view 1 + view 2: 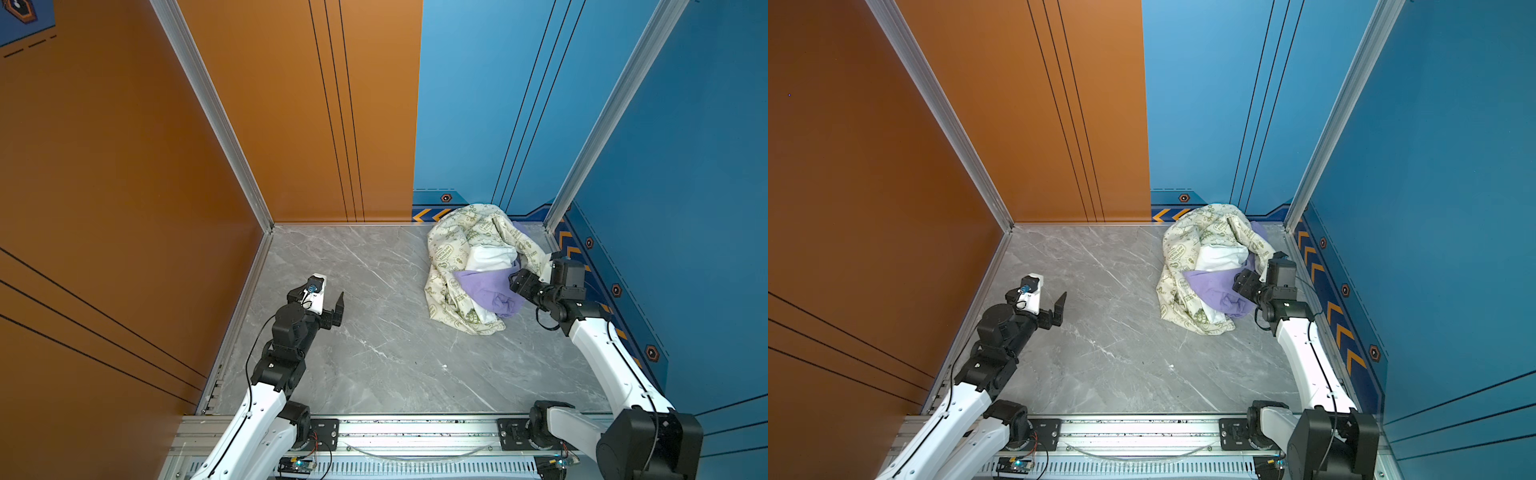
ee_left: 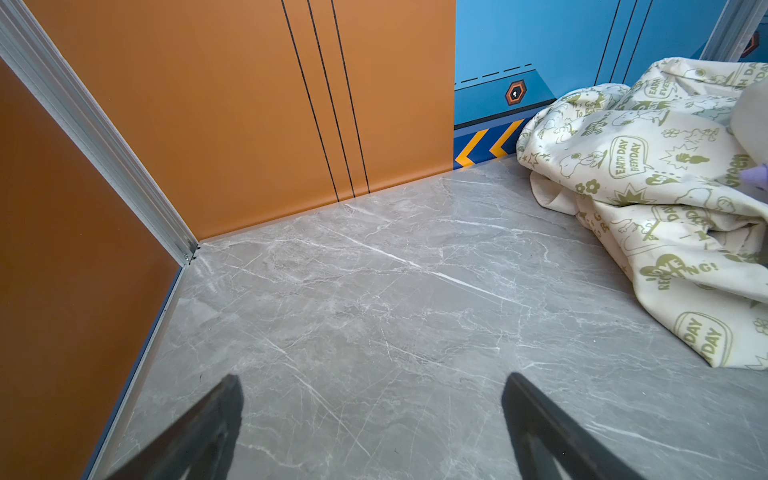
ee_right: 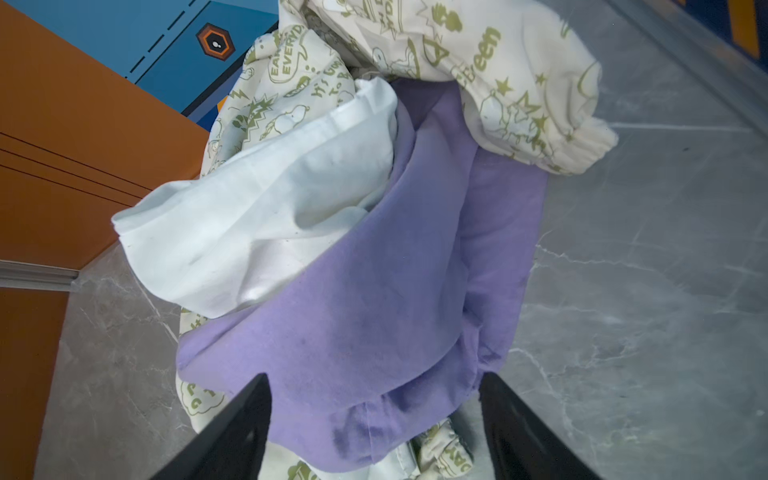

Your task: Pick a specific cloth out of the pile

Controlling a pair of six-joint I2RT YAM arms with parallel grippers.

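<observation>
Overhead, in both top views: the pile [image 1: 451, 249] sits on the grey worktop [image 1: 374, 353]; the purple cloth [image 1: 482, 286] lies draped on the pile's near side, just beside the white cloth [image 1: 492, 257].
Right end effector [image 1: 514, 282]: above the purple cloth's edge, clear of the pile.
Left end effector [image 1: 330, 296]: well apart from the pile, over bare worktop.
Left wrist view: fingers [image 2: 216, 415] spread wide, released, nothing between them.
Right wrist view: fingers [image 3: 245, 415] spread, released, flanking a purple fold without pinching it.
</observation>
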